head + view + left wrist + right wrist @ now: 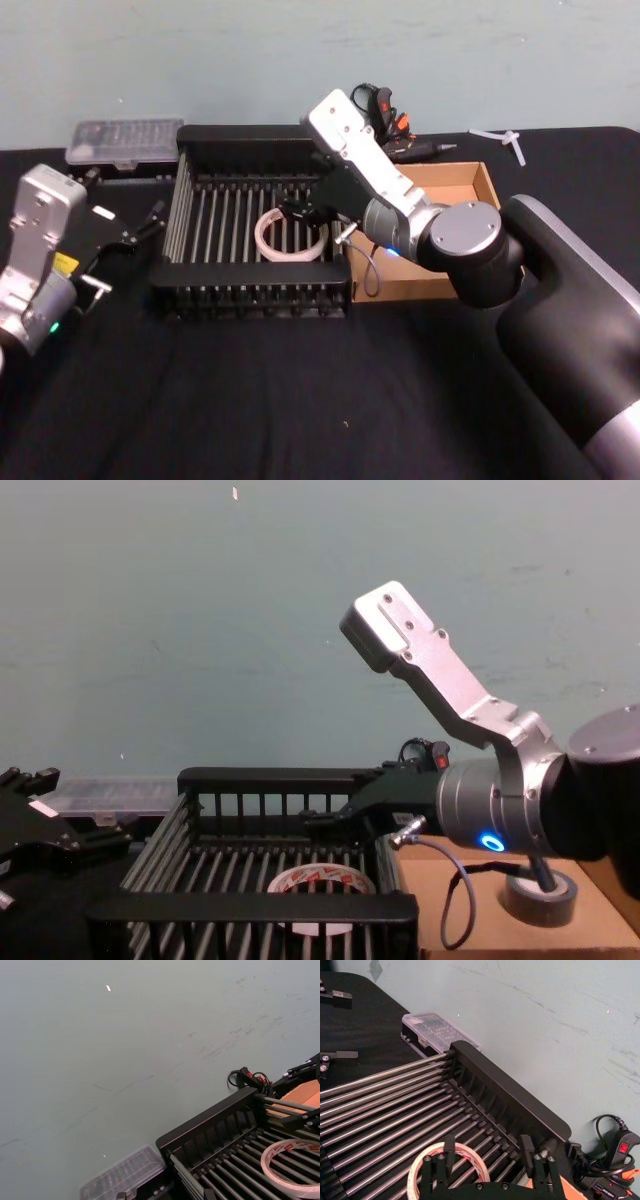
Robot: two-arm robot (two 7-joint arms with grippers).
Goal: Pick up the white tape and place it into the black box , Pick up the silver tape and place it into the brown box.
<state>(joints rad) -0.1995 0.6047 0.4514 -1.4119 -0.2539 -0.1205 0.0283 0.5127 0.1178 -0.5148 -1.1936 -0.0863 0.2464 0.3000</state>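
A: Nearest item?
B: Black box (250, 275), front rim. The white tape (291, 236) lies flat on its barred floor, right half.
A: Right gripper (487, 1152)?
B: Above the box; jaws spread, tape just below and between the fingers, not pinched.
A: Silver tape (539, 896)?
B: Inside the brown box (470, 182), right of the crate.
A: Left gripper (140, 231)?
B: Parked over the counter (300, 400), left of the box; jaws spread.

I was working in a lab or workshop: a black-draped tabletop (300, 400) against a scuffed bare wall (125, 1060), with a clear parts case (125, 140) and corded tool (400, 135).
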